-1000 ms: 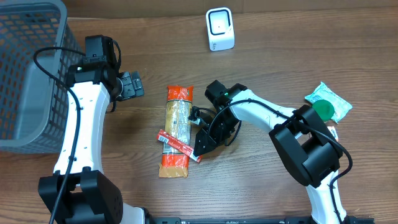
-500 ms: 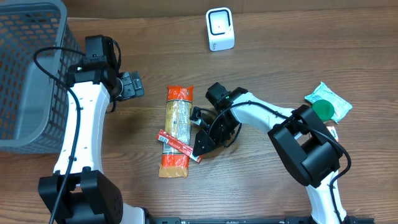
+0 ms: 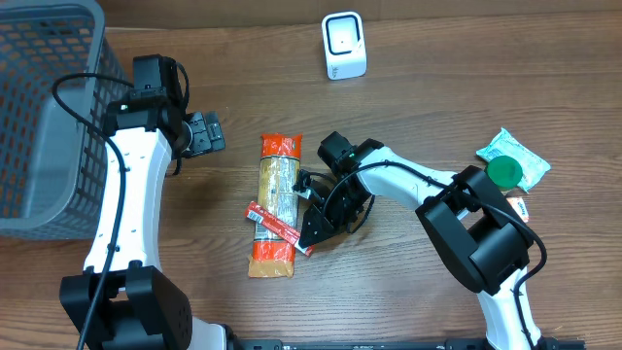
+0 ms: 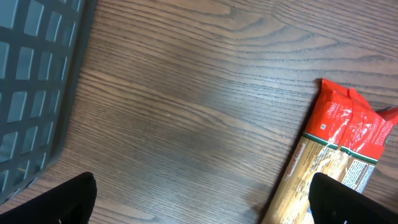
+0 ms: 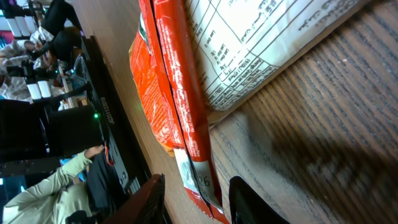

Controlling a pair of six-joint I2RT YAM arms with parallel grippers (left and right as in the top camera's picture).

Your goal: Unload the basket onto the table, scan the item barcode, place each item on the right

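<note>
- The slim red stick packet [image 3: 279, 227] lay slantwise over the lower half of the long pasta packet [image 3: 276, 199], near the middle of the counter [image 3: 437, 97].
- In the right wrist view its white end carried small dark print, too blurred to read.
- The pasta packet had orange-red ends and a clear middle. A ruled table of small print showed on its label, but none of it was legible.
- The right claw [image 3: 309, 233] sat low at the stick packet's lower end, with that end between its two fingers. Whether it pinched the packet could not be told.
- The left claw [image 3: 204, 131] hung spread wide over bare wood, holding nothing, beside the grey mesh basket [image 3: 39, 117].
- The white barcode scanner [image 3: 343, 46] stood at the far edge, well apart from both packets.
- A green-and-white pouch [image 3: 512, 158] lay at the right.
</note>
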